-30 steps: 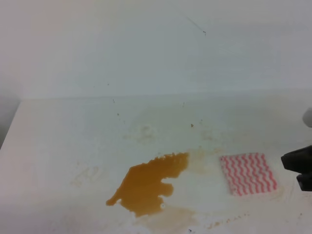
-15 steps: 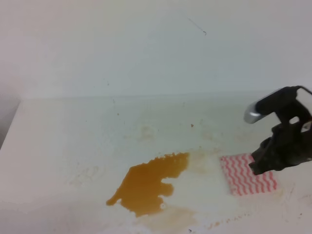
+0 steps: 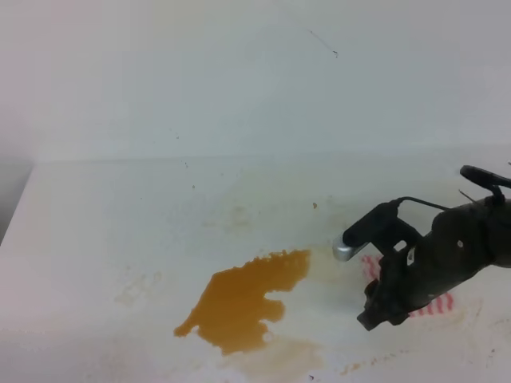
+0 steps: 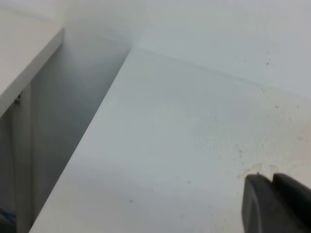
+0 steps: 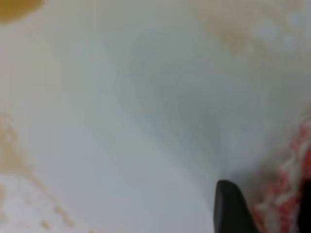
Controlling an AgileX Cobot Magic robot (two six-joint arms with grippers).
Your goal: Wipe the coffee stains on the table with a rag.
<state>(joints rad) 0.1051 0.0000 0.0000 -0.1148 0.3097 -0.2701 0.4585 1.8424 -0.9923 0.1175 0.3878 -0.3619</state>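
R pincer (image 3: 382, 307) is down on the surface (image 3: 120, 239), at the near-right part in the high view, tilted w/ its tips pointing down-left. R arm body covers most of the rag (image 3: 437, 304); only red-and-white zigzag slivers show, one at the rag's left edge by the arm and one at its near-right corner. The rag lies flat on the surface, just right of the coffee stains (image 3: 243, 299) but apart from the main puddle.

The puddle is amber-brown and irregular, sitting center-near. A paler tan smear runs off its upper right toward the rag, and another pale blotch lies along its near edge. Faint tan marks and small dark specks are scattered farther back.

R wrist cam is blurry: one dark fingertip (image 5: 232, 208) stands on bare white surface, w/ a second dark edge at the frame's right border and the rag's (image 5: 286, 194) striped cloth between them. So the R pincer (image 5: 269, 206) is spread, straddling the rag's edge and not pinching it. An amber bit of the stain (image 5: 14, 7) shows top left.

L pincer (image 4: 274, 204) sits bottom right in the L wrist cam, over bare surface. Only part of it shows, so can't tell if it's spread or closed.
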